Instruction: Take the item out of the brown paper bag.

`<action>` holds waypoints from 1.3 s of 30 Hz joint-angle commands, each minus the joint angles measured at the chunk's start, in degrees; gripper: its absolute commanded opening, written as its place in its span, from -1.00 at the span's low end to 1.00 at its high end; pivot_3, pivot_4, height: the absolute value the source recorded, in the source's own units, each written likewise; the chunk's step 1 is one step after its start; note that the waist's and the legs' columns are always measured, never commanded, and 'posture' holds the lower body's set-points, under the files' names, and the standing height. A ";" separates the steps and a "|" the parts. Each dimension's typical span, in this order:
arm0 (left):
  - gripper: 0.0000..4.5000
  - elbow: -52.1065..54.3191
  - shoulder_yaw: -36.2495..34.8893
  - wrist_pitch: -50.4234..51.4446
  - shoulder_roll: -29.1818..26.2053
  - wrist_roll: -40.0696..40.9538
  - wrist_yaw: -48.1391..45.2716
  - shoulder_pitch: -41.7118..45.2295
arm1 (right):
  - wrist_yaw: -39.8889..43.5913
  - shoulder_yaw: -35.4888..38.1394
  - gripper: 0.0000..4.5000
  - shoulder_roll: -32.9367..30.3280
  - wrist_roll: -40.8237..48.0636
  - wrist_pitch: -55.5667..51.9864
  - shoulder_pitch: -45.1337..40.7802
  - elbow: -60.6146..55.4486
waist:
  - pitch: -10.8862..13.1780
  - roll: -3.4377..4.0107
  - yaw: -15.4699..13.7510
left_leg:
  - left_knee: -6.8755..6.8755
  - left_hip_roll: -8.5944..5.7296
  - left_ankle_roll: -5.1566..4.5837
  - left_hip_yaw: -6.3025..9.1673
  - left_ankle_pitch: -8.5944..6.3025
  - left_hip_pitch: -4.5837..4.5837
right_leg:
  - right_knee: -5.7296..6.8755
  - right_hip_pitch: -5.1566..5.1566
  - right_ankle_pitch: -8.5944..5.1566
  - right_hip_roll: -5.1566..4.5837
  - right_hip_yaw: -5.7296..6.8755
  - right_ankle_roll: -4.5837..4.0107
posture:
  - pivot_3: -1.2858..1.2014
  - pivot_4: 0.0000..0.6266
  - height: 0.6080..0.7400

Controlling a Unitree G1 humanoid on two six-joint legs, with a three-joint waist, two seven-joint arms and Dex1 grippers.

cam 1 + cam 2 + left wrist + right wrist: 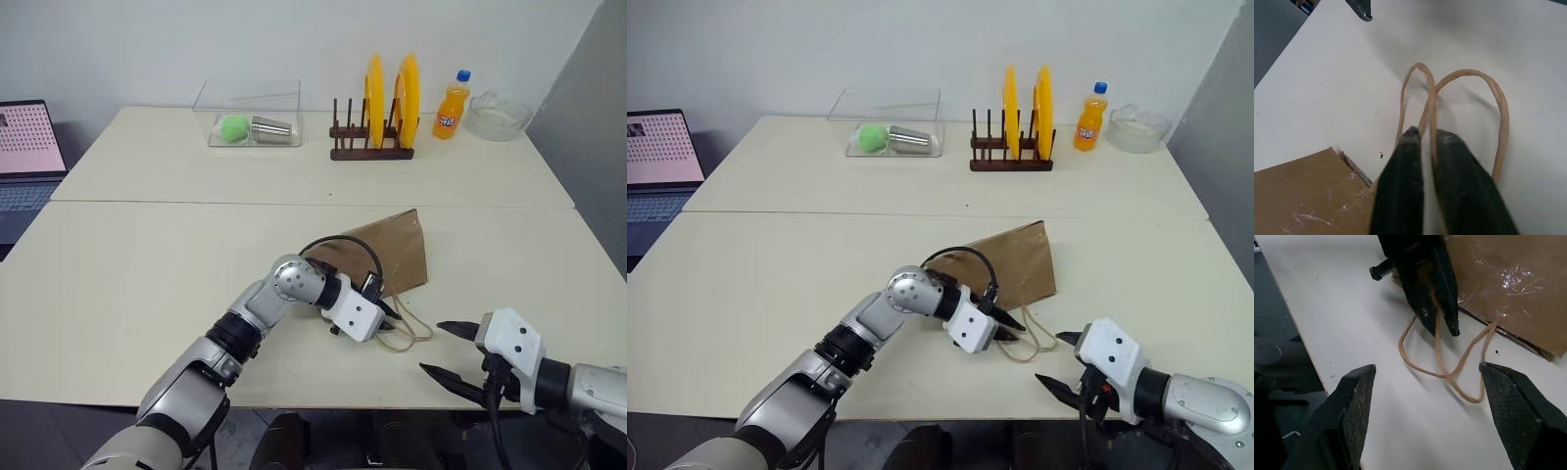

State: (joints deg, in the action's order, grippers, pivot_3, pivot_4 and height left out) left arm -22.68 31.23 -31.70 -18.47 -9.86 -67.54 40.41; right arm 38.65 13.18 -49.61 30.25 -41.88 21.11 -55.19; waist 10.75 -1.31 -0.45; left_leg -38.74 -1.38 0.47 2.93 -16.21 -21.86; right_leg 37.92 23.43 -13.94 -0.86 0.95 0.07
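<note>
While the brown paper bag (387, 252) lies flat on the pale surface (147, 284), left tool (392, 315) pinches its cord handle (1432, 115); right tool (451, 352) spread wide.

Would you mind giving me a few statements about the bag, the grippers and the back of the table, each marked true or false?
1. The left gripper has its jaws shut on a bag handle. True.
2. The right gripper is shut. False: its jaws stand wide apart, holding nothing.
3. The bag stands upright. False: it lies flat on the table.
4. The handles lie on the table at the bag's near end. True.
5. The soda bottle lies on its side. False: it stands upright beside the plate rack.
</note>
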 commanded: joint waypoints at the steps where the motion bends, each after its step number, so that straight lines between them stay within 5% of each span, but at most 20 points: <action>1: -0.98 2.90 -1.23 0.99 -0.26 1.78 0.50 0.55 | 0.22 -0.12 0.58 -1.08 -0.44 1.21 -0.97 -4.18 | 0.00 0.00 0.01 | 0.00 0.00 0.00 0.00 0.00 0.00 | 0.00 0.00 0.00 0.00 0.00 0.00 | 0.03 -0.52 1.00; 11: -0.98 8.64 -10.38 15.69 -2.16 9.61 2.56 3.31 | 1.53 -11.57 0.58 -5.95 -10.95 8.46 -5.44 -2.56 | 0.00 -0.01 0.31 | -0.01 0.01 0.00 0.02 0.00 0.01 | 0.01 0.00 0.00 0.01 0.02 0.00 | 0.03 -0.52 1.00; 27: -0.98 9.80 -12.05 19.44 -3.55 10.78 2.20 3.94 | 0.18 -34.40 0.58 0.38 -36.24 18.94 -26.74 15.00 | 0.00 -0.01 0.47 | -0.02 0.00 0.03 0.00 0.02 0.03 | 0.04 0.02 0.00 0.00 -0.03 -0.01 | 0.03 -0.52 1.00; 30: -1.00 10.28 -12.60 20.10 -4.31 11.23 1.94 4.20 | -0.77 -37.32 0.32 1.87 -42.07 21.04 -29.24 19.55 | 0.00 0.00 0.53 | -0.03 0.00 0.03 -0.02 0.01 0.06 | 0.06 0.02 0.00 0.00 -0.05 -0.01 | 0.03 -0.52 1.00; 37: -1.00 13.41 -14.41 24.68 -4.90 13.16 2.79 4.26 | -0.71 -38.55 -0.81 4.87 -48.00 24.26 -28.86 21.32 | 0.00 0.00 0.50 | -0.03 0.00 0.03 -0.01 0.01 0.04 | 0.07 0.05 0.00 0.00 -0.06 -0.02 | 0.03 -0.52 1.00; 39: -1.00 14.32 -15.24 26.64 -4.82 13.75 3.45 4.79 | -0.20 -38.96 -0.98 4.97 -49.54 25.11 -28.00 21.12 | -0.01 0.00 0.50 | -0.03 0.00 0.03 -0.01 0.02 0.04 | 0.09 0.05 0.00 0.00 -0.06 -0.02 | 0.03 -0.52 1.00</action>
State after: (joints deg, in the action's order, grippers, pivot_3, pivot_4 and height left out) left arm -10.76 18.01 -6.35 -23.28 2.48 -65.32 43.32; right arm 38.36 -25.97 -44.58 -17.66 -18.10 -7.31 -32.74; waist 10.74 -1.31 0.06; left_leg -38.77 -1.39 0.50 2.92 -16.19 -21.82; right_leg 38.01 23.48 -13.94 -0.87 0.89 0.05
